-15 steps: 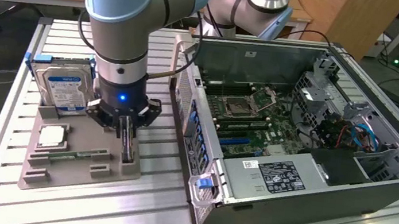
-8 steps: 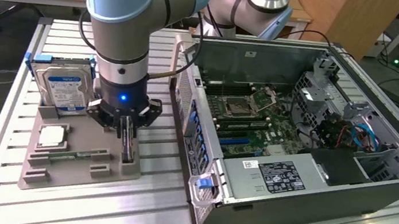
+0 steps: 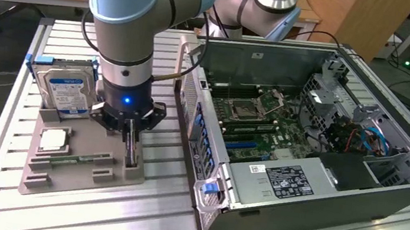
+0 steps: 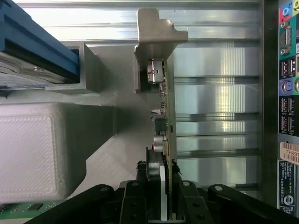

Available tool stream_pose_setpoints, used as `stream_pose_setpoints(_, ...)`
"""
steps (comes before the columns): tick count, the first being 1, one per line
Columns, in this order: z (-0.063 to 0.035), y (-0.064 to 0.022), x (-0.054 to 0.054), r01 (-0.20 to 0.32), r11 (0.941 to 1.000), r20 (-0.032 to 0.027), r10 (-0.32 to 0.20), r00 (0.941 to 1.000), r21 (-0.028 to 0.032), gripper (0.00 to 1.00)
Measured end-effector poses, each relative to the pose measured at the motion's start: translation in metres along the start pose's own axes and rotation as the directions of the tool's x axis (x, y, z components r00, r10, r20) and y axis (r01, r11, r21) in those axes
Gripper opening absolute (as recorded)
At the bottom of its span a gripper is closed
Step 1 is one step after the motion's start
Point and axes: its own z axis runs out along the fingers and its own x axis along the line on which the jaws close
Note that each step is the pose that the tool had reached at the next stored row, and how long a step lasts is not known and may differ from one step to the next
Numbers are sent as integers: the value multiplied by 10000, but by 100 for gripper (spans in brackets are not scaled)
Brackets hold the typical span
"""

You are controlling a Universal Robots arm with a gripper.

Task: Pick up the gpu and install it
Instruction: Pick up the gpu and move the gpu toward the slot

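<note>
gpu [image 3: 133,152] [image 4: 165,114]: on edge in the end slot of the grey tray [image 3: 61,178], on the tray's side facing the open computer case [image 3: 321,136]. Silvery bracket at the card's far end from the pincer. Gripper [image 3: 132,141] [image 4: 161,198] is straight above that slot, fingers [image 4: 140,184] drawn in close on both faces of the card and apparently clamping it. Judged: pick-up step, install not begun. The hold must sit square on the thin board, and the card must come clear of the slot walls without tilting.
</note>
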Motion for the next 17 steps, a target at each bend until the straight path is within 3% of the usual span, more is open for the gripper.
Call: stream_pose_setpoints(17, 0, 0, -5, -1, 10000, 0, 1, 10000, 1, 28)
